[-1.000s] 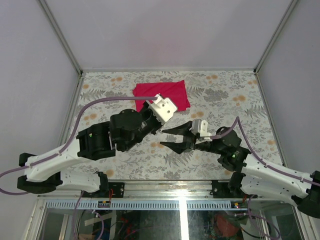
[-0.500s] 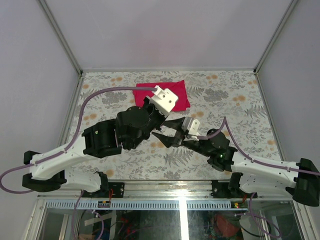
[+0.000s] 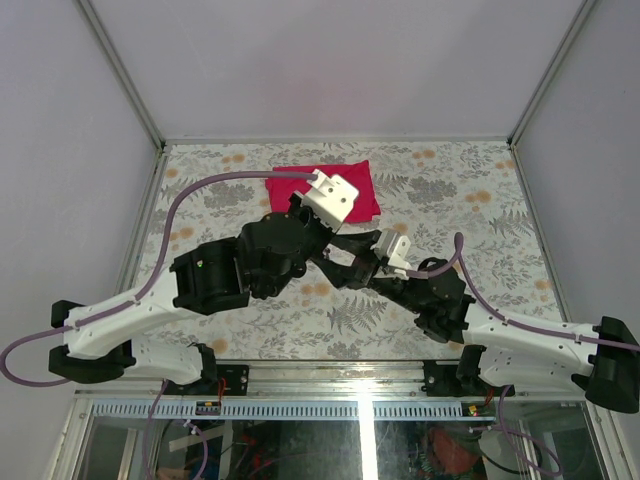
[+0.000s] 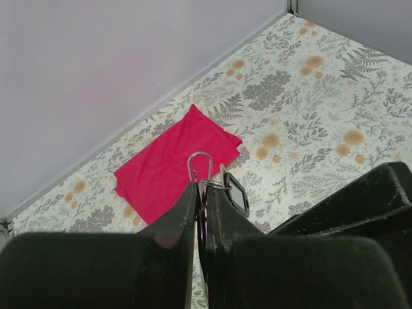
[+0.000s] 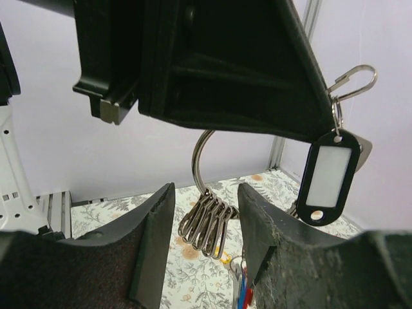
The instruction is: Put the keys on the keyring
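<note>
Left gripper: jaws clamped tight on the keyring and holding it in the air above the table, near the red cloth. The ring hangs below the closed fingers and carries a bunch of silver clips. The keys, with red and blue heads, dangle lowest; their attachment cannot be made out. Right gripper: jaws apart, one finger on each side of the ring, no contact seen. A black tag hangs rightmost.

A table covered in a pale cloth printed with grey ferns and orange flowers sits enclosed by plain, evenly lit lilac-grey walls, with slim metal posts at the far corners.
</note>
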You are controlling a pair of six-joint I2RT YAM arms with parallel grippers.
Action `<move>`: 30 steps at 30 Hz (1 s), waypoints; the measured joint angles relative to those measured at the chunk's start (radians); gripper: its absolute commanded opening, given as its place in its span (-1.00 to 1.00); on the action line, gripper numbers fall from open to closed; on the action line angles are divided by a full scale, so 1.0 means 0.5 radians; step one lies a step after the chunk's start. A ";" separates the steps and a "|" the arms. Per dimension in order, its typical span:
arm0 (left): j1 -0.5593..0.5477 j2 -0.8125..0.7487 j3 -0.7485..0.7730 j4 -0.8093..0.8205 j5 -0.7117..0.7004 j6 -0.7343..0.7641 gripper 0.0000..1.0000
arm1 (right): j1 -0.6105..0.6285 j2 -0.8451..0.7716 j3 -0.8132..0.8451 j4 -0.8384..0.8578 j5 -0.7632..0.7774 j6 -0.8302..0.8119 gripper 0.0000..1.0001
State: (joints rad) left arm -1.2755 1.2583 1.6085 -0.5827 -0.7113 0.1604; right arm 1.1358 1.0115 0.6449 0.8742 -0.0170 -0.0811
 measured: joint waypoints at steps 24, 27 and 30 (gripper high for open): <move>0.008 0.041 0.025 -0.001 0.021 -0.092 -0.53 | 0.008 0.154 0.092 0.169 -0.015 0.080 -1.00; 0.008 0.041 0.025 0.005 0.025 -0.102 -0.32 | 0.008 0.153 0.095 0.142 -0.021 0.111 -1.00; 0.008 0.042 0.025 0.014 0.027 -0.105 -0.21 | 0.008 0.153 0.095 0.096 -0.026 0.142 -1.00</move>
State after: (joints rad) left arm -1.2716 1.2793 1.6211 -0.5758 -0.6979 0.1078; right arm 1.1397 1.0882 0.6926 0.9222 -0.0299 -0.0101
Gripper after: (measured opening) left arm 0.346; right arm 0.035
